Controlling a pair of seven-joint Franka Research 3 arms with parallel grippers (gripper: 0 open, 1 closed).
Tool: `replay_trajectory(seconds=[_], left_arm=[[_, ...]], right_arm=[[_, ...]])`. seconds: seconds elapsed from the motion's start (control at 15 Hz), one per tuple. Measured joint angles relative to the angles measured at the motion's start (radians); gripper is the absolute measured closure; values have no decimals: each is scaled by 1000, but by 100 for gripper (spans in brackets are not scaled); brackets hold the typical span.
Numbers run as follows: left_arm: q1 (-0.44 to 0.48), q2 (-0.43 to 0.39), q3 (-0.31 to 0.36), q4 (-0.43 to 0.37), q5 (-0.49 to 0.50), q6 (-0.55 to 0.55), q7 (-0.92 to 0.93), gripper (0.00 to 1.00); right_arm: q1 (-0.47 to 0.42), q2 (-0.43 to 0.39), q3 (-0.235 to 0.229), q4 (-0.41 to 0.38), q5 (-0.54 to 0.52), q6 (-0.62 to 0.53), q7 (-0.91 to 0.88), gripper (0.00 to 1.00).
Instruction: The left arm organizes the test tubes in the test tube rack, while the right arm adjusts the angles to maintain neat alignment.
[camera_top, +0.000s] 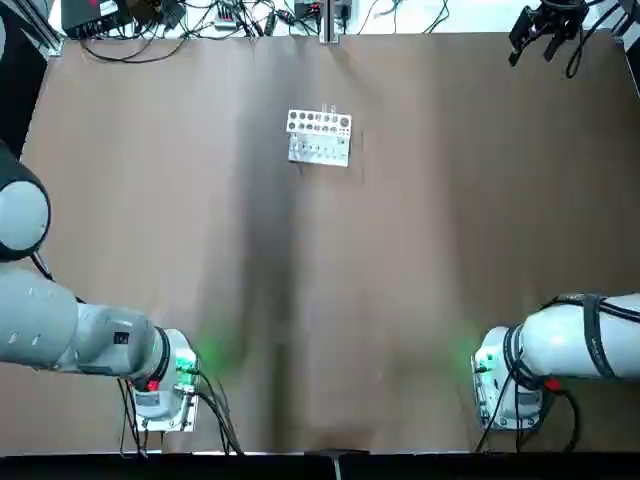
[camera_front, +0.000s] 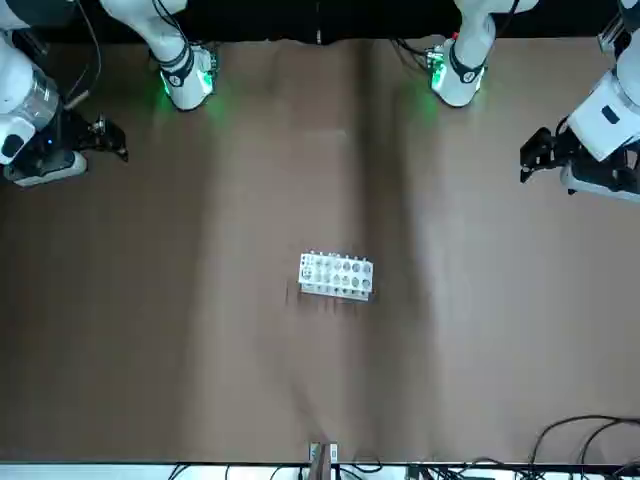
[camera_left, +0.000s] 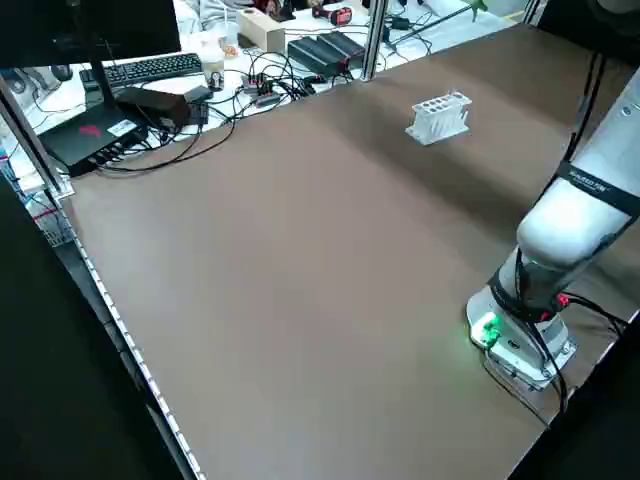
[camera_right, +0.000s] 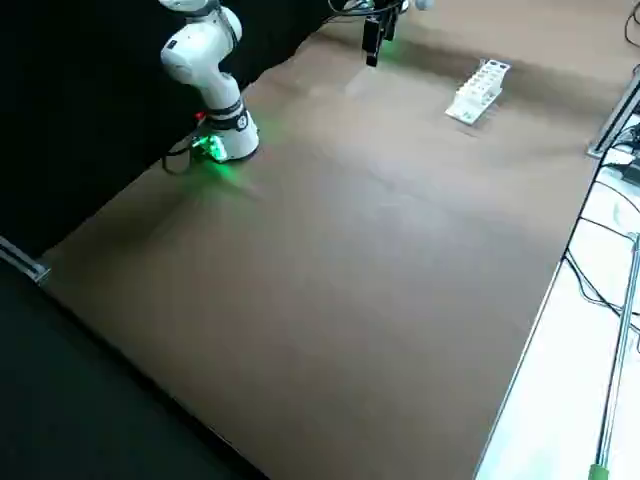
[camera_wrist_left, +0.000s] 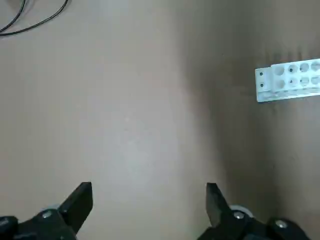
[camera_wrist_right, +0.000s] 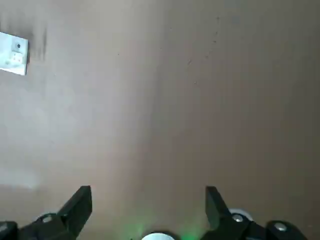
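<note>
We place the test tube rack (camera_top: 320, 137) on the table (camera_top: 400, 250), toward the side opposite the arm bases. Likely stiff, light plastic, prone to skid; we would take it by its short end walls. The test tubes (camera_top: 329, 109) barely show at its edge; presumably slick, fragile glass or plastic, best held gently near the top. Left gripper (camera_wrist_left: 149, 210), off to the rack's left: fingers wide apart, nothing between. Right gripper (camera_wrist_right: 149, 212), off to its right: likewise spread, touching nothing.
</note>
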Motion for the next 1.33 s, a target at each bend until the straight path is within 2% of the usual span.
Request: replay_trajectory(seconds=[0.47, 0.6, 0.73, 0.93, 1.2, 1.33], left_arm=[[-3, 6, -8, -4, -14, 0, 1, 0], [-23, 35, -23, -9, -113, 1, -14, 0], [-86, 90, -37, -11, -159, 13, -92, 0], [-213, 157, -47, -10, -163, 129, -261, 0], [-289, 202, -48, -10, -163, 178, -377, 0], [-363, 286, -45, -10, -163, 324, -487, 0]], right_arm=[[0, 0, 0, -1, 0, -4, 0, 0], [0, 0, 0, -1, 0, -4, 0, 0], [0, 0, 0, -1, 0, -4, 0, 0], [0, 0, 0, -1, -1, -4, 0, 0], [0, 0, 0, -2, -1, -5, 0, 0], [0, 0, 1, -2, -1, -5, 0, 0]])
